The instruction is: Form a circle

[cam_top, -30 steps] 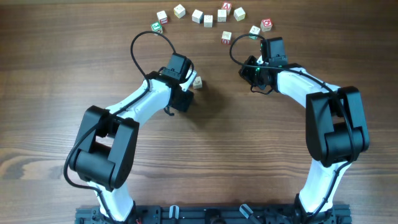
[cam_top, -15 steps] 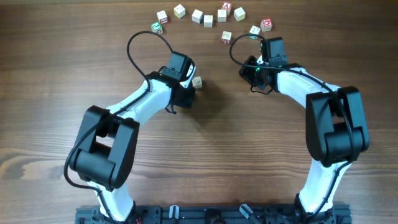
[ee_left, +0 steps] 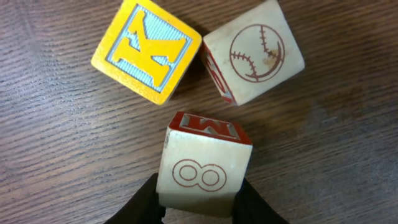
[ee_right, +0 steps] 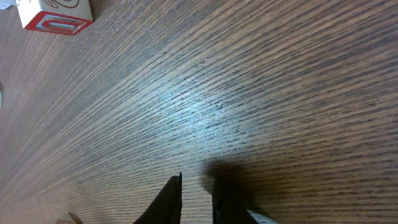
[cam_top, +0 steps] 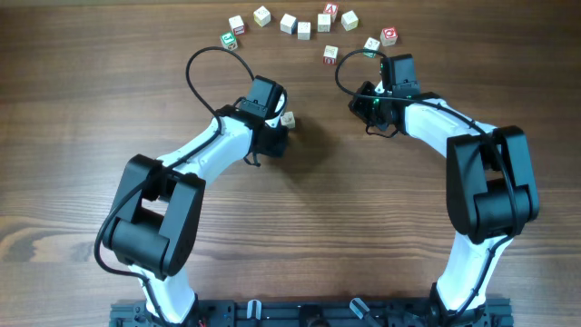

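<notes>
Left hand (ee_left: pixel 199 190) has advanced slightly (fingers flank the M cube (ee_left: pixel 205 158); grip cannot be told), placing it just beside the K and baseball blocks mid-tabletop. Right hand (ee_right: pixel 196 199): nearly together, empty.

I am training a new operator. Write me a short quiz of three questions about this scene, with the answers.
1. True or false: the right gripper holds a block.
2. In the left wrist view, the pale block beside the yellow block shows: A a baseball, B a star, C a fish.
3. Fill in: the yellow block bears the letter ___.
Key: 1 false, nothing is between its fingers; 2 A; 3 K.
</notes>
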